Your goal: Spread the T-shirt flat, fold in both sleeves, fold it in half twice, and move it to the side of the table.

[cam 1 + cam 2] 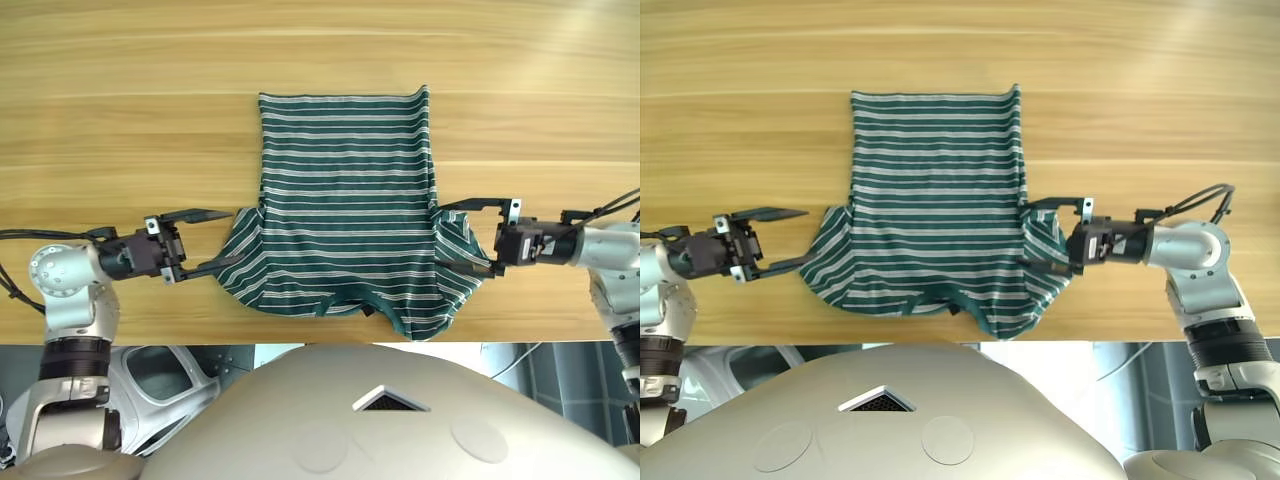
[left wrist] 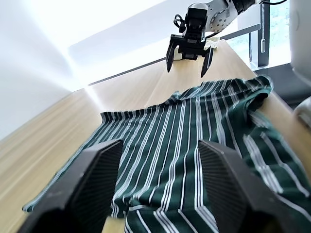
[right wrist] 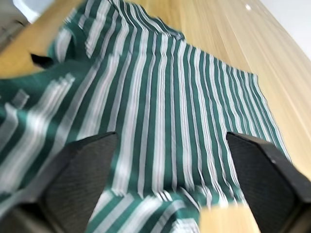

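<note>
Lengthwise, the striped T-shirt (image 1: 345, 200) lies mid-bench (image 1: 120, 100), collar toward the robot, hem away, sleeves poking sideways. Each sleeve faces its own arm: the left pincer (image 1: 225, 238) gapes wide just outside the left sleeve (image 1: 243, 258), while the right pincer (image 1: 442, 235), open wider, appears to straddle the right sleeve (image 1: 462, 252).

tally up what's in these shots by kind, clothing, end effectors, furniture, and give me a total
T-shirt, green with white stripes: 1
end effectors: 2 (left end effector, right end effector, both open, one at each sleeve)
table, wooden: 1
total: 4
</note>
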